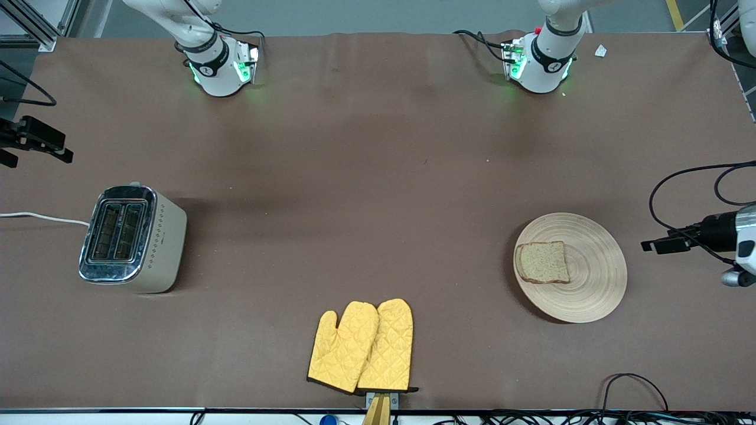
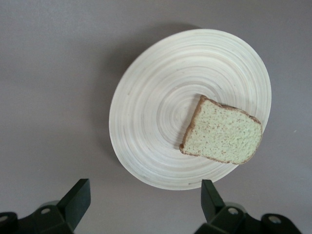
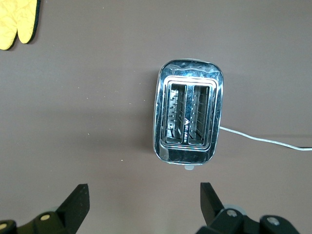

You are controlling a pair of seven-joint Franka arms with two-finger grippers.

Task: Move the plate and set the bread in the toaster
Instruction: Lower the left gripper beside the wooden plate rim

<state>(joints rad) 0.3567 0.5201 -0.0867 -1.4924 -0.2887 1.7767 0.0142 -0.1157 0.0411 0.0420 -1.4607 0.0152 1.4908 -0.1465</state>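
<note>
**Wrist views showed both arms poised high, nothing yet touched**

Left wrist view had the left gripper [image 2: 144, 207] spread wide and empty, hanging above the plate [image 2: 156, 97]. The bread [image 2: 222, 136] lay flat on that plate, off centre toward one rim. The right gripper [image 3: 144, 207] was likewise wide and empty, over the table beside the toaster [image 3: 189, 119], whose two slots faced straight up.

Judging by this, the plate move came first. A good grasp would probably take the bare rim away from the slice, keeping the plate level so the bread did not slide.

Plate and toaster sat well apart, at the left arm's and right arm's ends of the brown table [image 1: 378, 177]. Yellow oven mitts [image 1: 361, 347] lay between them, nearer the front camera. A white cord [image 1: 41, 217] ran off the toaster; dark cables trailed at the table's edges.
</note>
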